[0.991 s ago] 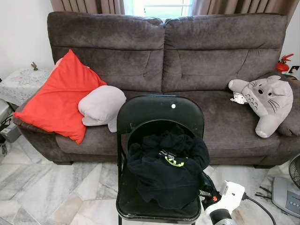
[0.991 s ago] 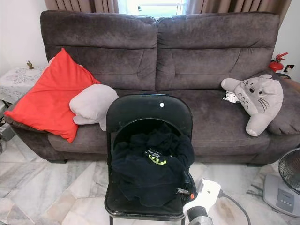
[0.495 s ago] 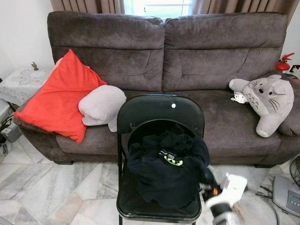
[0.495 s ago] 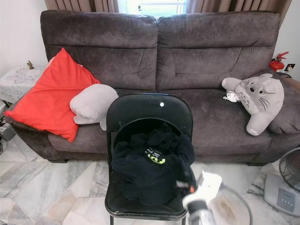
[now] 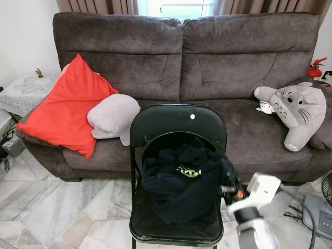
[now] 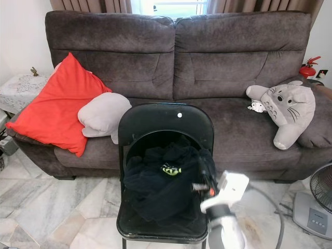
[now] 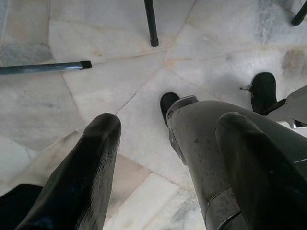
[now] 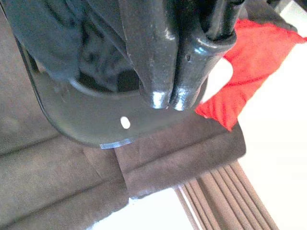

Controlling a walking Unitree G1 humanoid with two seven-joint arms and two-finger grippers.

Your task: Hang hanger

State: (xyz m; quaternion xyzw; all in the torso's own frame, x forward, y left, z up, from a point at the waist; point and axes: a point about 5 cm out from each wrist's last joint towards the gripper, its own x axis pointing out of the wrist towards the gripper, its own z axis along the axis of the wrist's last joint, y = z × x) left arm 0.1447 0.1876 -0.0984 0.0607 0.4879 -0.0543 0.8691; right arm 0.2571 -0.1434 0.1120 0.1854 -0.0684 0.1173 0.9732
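A black garment (image 5: 176, 189) with a yellow-green logo lies bunched on the seat of a black folding chair (image 5: 176, 124) in front of the sofa. My right gripper (image 5: 227, 179) is at the garment's right edge, fingers pressed together and shut on the cloth, which is pulled up on that side. In the right wrist view the fingertips (image 8: 165, 98) meet in front of the chair back (image 8: 91, 124). No hanger can be made out inside the cloth. My left gripper (image 7: 168, 158) hangs open over the marble floor beside my leg.
A brown sofa (image 5: 233, 62) holds a red cushion (image 5: 65, 111), a grey cushion (image 5: 111, 116) and a grey plush toy (image 5: 301, 111). A side table (image 5: 23, 91) stands at the left, a fan (image 6: 321, 192) at the right. Marble floor (image 5: 62, 207) surrounds the chair.
My right gripper has risen and moved up along the chair's right side, drawing the garment's right part higher off the seat. The rest of the scene is unchanged.
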